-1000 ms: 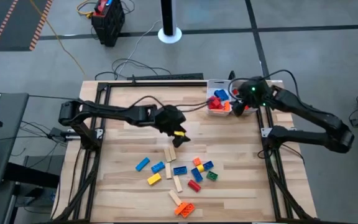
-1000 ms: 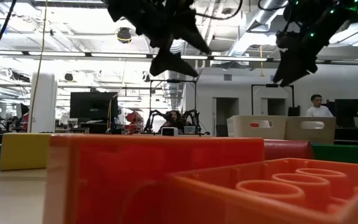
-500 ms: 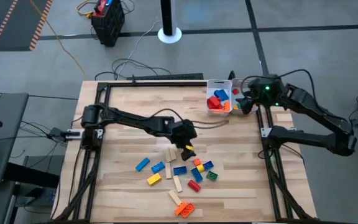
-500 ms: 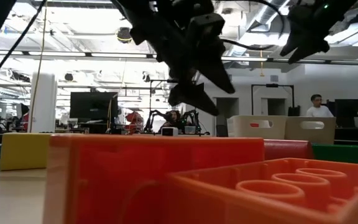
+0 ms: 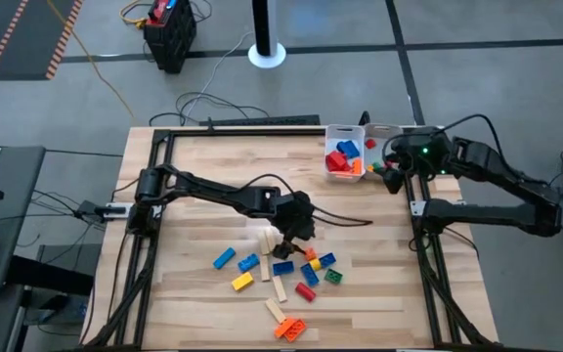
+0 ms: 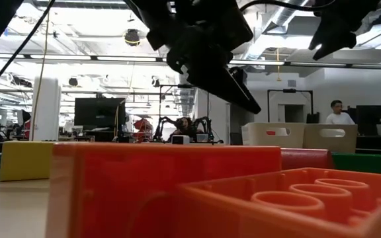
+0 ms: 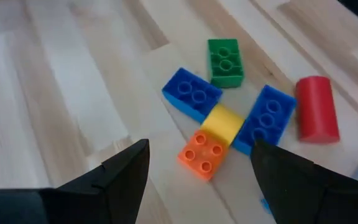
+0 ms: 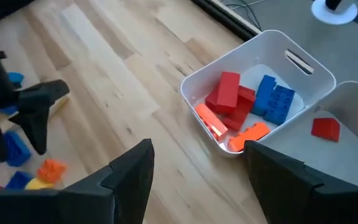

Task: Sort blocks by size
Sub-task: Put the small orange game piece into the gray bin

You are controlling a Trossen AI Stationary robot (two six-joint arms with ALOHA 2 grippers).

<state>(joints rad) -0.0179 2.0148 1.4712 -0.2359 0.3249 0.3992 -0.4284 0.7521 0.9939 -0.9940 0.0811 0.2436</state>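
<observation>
Left claw (image 7: 199,165) now lower over blocks (image 5: 306,269), right claw (image 8: 194,168) drawn back

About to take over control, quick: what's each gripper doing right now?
Left gripper: open, empty, over the loose blocks.
Right gripper: open, empty, near the trays.

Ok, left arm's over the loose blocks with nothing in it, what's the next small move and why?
Probably lower the open left gripper onto the orange block lying between its fingers in the wrist view. That block touches a yellow block, so close gently.
</observation>
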